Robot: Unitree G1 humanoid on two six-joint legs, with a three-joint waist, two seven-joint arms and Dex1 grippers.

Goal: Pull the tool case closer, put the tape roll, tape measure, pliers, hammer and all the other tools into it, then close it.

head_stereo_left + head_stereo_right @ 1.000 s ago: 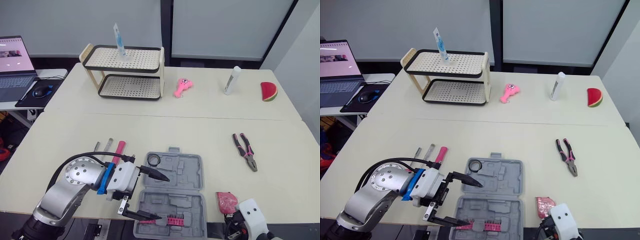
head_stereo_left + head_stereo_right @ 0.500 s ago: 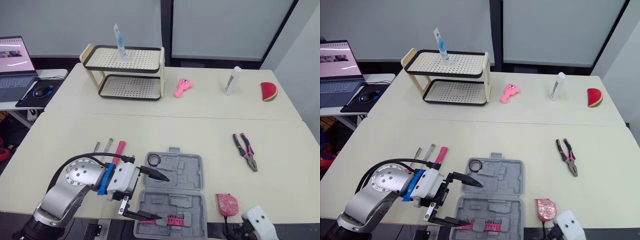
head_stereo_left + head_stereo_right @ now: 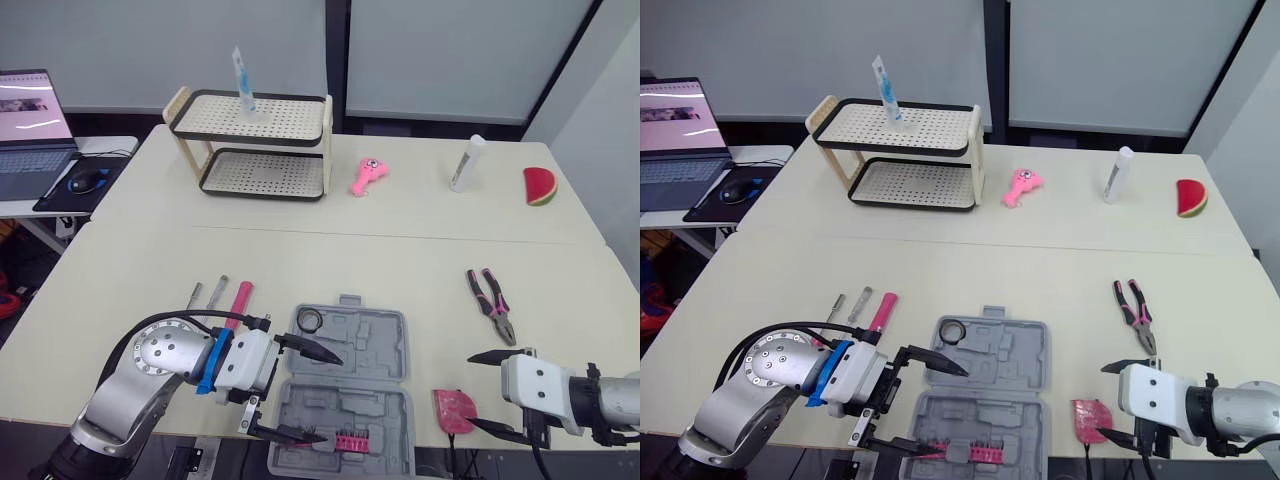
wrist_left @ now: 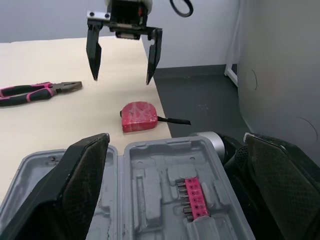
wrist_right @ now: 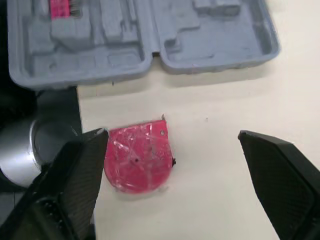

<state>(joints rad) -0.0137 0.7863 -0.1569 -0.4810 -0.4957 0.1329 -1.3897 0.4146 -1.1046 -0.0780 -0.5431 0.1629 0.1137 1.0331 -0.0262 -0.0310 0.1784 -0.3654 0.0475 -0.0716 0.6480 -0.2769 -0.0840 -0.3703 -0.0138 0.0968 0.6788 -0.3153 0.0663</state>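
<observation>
— While I had both arms low in the frame, where did the tool case (image 3: pixel 378 345) sit?
— Bottom centre, lying open, with the tape roll (image 3: pixel 308 319) in its upper-left corner. My left gripper (image 3: pixel 324 397) hung over its left half, fingers spread wide.
— And the right gripper (image 3: pixel 471 391)?
— Lower right, fingers wide too, holding nothing, close beside the red tape measure (image 3: pixel 453 409). The pliers (image 3: pixel 490 303) lay above it.

Bright, even indoor light; no harsh glare noted.
Diffuse light from above falls evenly on the cream table (image 3: pixel 300 260). Shadows are soft and short: under the rack (image 3: pixel 262 172), along the tool case (image 5: pixel 150 60) edge and beside the tape measure (image 5: pixel 137 157). The laptop screen (image 3: pixel 28 98) glows, washed pale.
</observation>
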